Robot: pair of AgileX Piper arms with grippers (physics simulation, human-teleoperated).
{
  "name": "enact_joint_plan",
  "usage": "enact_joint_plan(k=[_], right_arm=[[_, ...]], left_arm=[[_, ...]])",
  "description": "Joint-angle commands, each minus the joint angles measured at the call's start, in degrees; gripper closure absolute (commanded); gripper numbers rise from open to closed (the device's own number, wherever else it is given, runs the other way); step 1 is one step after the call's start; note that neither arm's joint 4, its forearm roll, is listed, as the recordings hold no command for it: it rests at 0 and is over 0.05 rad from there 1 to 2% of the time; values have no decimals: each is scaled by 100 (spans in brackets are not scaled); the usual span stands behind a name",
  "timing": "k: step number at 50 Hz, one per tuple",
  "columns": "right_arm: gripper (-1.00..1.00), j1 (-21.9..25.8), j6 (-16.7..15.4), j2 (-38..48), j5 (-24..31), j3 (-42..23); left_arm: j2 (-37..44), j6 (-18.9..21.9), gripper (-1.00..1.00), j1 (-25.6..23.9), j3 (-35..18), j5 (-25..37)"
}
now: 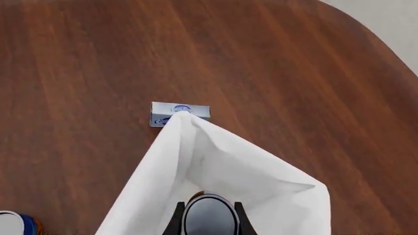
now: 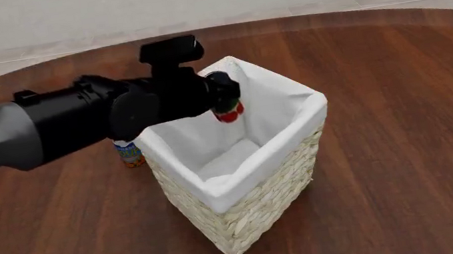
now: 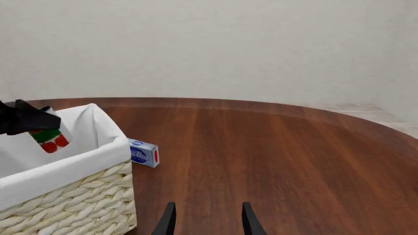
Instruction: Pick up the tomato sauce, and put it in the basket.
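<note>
Left hand (image 2: 225, 103) grips tomato sauce (image 2: 228, 111) above basket (image 2: 246, 198).

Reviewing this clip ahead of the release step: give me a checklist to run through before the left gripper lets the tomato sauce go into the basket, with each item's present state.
1. Tomato sauce clamped in left gripper: ok, fingers flank the can in the left wrist view.
2. Can above the basket opening: ok, it hangs inside the rim near the far left corner.
3. Basket interior free: ok where the white lining shows; the floor under the can is hidden.
4. Blue-labelled can out of the way: ok, it stands on the table left of the basket.
5. Right gripper clear: ok, open, low, right of the basket.
6. Drop height safe: cannot tell.
</note>
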Motion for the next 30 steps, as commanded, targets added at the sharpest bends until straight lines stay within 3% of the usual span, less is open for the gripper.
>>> enact_joint_plan(k=[1, 15, 16, 30], right_arm=[[-100, 0, 0, 0, -1, 0], [-100, 0, 1, 0, 0, 0], [-100, 0, 0, 0, 1, 0], [-100, 0, 0, 0, 0, 0]], left_arm=[[9, 114, 100, -36, 11, -22], [14, 47, 100, -101, 72, -29], [12, 55, -100, -85, 50, -5], [-95, 67, -100, -88, 37, 53]])
